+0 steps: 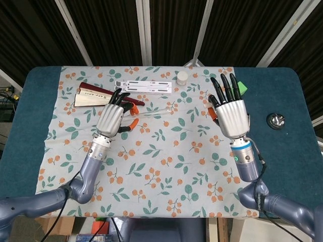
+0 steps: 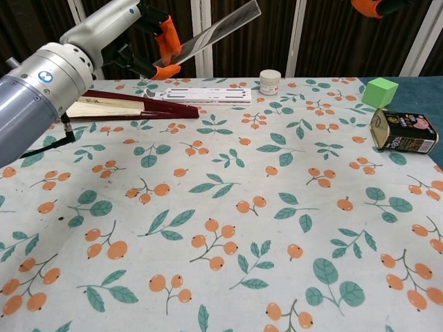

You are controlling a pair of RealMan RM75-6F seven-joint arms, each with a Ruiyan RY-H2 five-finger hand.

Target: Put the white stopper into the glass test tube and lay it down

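Note:
My left hand (image 1: pixel 112 117) pinches the glass test tube (image 1: pixel 151 111) near its closed end and holds it above the table. In the chest view the test tube (image 2: pixel 221 28) slants up to the right from the left hand (image 2: pixel 138 38), open end highest. My right hand (image 1: pixel 231 112) is raised at the right, fingers pointing away. A bit of the white stopper (image 1: pixel 210 104) shows between its thumb and a finger. In the chest view only an orange fingertip (image 2: pixel 370 6) of that hand shows at the top edge, and the stopper is out of frame. A wide gap separates stopper and tube mouth.
A white rack (image 2: pixel 201 95), a dark red folded fan (image 2: pixel 118 107) and a small white jar (image 2: pixel 270 81) lie along the back. A green cube (image 2: pixel 381 91) and a tin can (image 2: pixel 403 131) sit at the right. A round metal object (image 1: pixel 276 120) rests on the blue cloth.

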